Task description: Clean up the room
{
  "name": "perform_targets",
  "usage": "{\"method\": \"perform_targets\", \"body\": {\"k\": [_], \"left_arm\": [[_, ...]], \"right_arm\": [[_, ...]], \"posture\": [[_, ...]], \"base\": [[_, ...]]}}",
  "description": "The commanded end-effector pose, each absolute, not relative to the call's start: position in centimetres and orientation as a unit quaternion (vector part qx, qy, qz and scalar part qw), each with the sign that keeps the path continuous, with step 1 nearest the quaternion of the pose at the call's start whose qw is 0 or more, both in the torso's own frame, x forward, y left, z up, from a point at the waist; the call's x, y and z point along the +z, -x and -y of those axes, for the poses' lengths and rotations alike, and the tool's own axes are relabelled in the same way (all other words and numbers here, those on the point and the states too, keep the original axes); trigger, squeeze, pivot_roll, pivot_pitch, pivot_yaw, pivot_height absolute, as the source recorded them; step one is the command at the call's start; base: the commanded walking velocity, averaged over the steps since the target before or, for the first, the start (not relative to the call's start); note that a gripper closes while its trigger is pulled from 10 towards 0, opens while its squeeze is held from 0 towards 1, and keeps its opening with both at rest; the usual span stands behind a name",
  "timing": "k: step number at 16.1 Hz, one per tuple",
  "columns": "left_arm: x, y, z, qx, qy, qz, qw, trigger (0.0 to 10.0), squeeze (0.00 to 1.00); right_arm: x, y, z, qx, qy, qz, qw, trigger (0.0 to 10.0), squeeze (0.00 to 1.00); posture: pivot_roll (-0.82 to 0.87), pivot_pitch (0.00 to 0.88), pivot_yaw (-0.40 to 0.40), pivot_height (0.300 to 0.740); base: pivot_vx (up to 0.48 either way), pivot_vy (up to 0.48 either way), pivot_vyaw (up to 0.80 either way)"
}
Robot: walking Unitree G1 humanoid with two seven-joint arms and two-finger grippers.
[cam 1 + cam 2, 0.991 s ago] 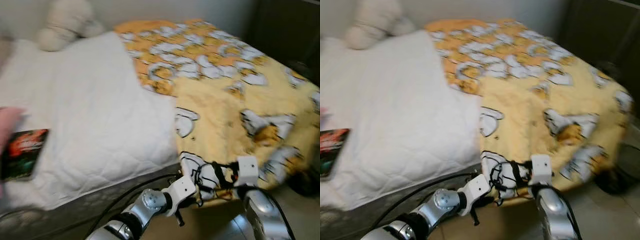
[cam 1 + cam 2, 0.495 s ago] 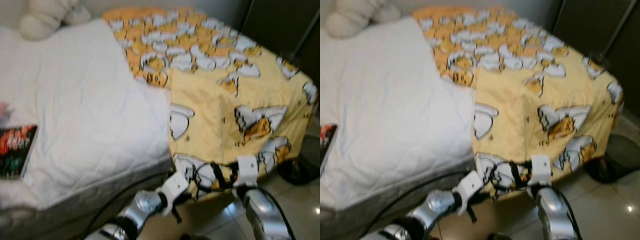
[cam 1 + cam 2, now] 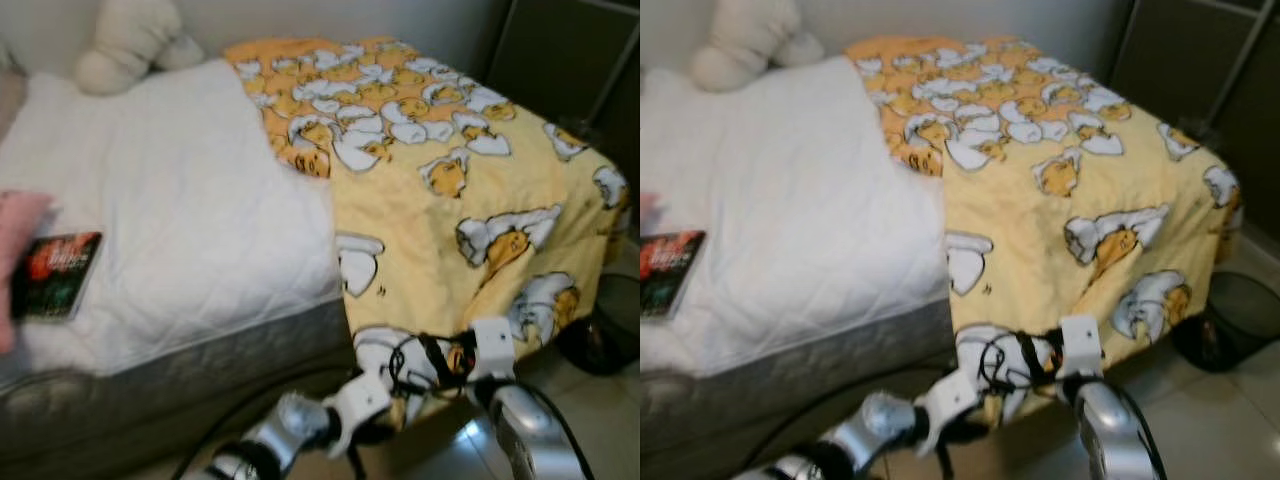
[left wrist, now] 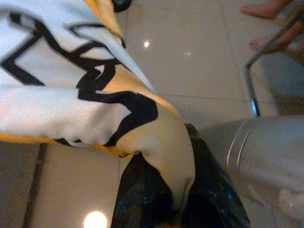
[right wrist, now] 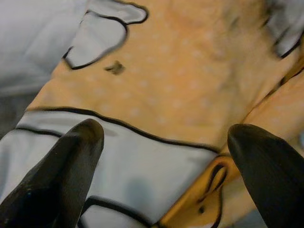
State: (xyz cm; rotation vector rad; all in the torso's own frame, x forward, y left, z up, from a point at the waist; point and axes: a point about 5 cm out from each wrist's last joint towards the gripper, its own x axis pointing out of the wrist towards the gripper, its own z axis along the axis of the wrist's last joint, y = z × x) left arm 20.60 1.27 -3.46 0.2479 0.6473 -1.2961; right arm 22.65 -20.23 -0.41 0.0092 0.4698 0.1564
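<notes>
Your left gripper point(image 4: 178, 209) pinches the yellow duck-print blanket's point(image 3: 450, 210) hanging hem; your right gripper point(image 5: 164, 156), fingers spread, faces it.

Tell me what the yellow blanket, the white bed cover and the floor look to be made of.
Yellow blanket: soft printed fabric, matte; it drapes and folds where the left gripper pinches its edge, probably cotton or fleece. White bed cover: quilted textile, with stitched diamond lines and a padded look. Floor: glossy tiles, likely ceramic, showing grout lines and bright light reflections.
</notes>
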Motion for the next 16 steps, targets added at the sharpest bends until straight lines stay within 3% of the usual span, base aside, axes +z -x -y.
{"method": "perform_targets", "body": {"k": [1, 8, 9, 10, 12, 13, 14, 16], "left_arm": [[-3.9, -19.0, 0.0, -0.622, -0.100, -0.321, 0.707, 10.0, 0.00], [-5.5, -15.6, -1.1, -0.674, -0.066, -0.411, 0.610, 10.0, 0.00], [-5.5, -14.9, -1.1, -0.702, -0.052, -0.414, 0.577, 10.0, 0.00], [-5.2, -14.7, -1.1, -0.707, 0.001, -0.416, 0.572, 10.0, 0.00], [-4.6, -15.3, -0.9, -0.698, 0.054, -0.409, 0.586, 10.0, 0.00], [-3.1, -16.7, -0.1, -0.681, 0.154, -0.382, 0.605, 10.0, 0.00], [-1.9, -17.8, 0.3, -0.675, 0.204, -0.357, 0.612, 10.0, 0.00], [-1.4, -18.2, 1.2, -0.675, 0.185, -0.343, 0.626, 10.0, 0.00]], "right_arm": [[0.0, -23.0, 20.2, 0.086, 0.000, -0.230, 0.969, 10.0, 0.00], [-0.8, -21.7, 20.0, 0.110, 0.003, -0.259, 0.959, 10.0, 0.00], [-0.9, -21.6, 20.0, 0.113, 0.002, -0.263, 0.958, 10.0, 0.00], [-1.1, -21.5, 19.8, 0.119, 0.001, -0.269, 0.956, 10.0, 0.00], [-1.2, -21.4, 19.7, 0.124, 0.001, -0.276, 0.953, 10.0, 0.00], [-1.4, -21.4, 19.6, 0.130, 0.002, -0.282, 0.950, 10.0, 0.00], [-1.5, -21.3, 19.6, 0.133, 0.004, -0.287, 0.949, 10.0, 0.00], [-1.6, -21.4, 19.7, 0.135, 0.006, -0.292, 0.947, 10.0, 0.00]], "posture": [[-0.07, 0.000, -0.023, 0.740], [-0.06, 0.000, -0.044, 0.740], [-0.06, 0.000, -0.047, 0.740], [-0.05, 0.000, -0.053, 0.740], [-0.05, 0.000, -0.053, 0.740], [-0.04, 0.000, -0.057, 0.740], [-0.04, 0.000, -0.059, 0.740], [-0.04, 0.000, -0.059, 0.740]], "base": [[0.000, 0.000, 0.00], [0.000, 0.000, 0.00], [0.000, 0.000, 0.00], [0.000, 0.000, 0.00], [0.000, 0.000, 0.00], [0.000, 0.000, 0.00], [0.000, 0.000, 0.00], [0.000, 0.000, 0.00]]}}
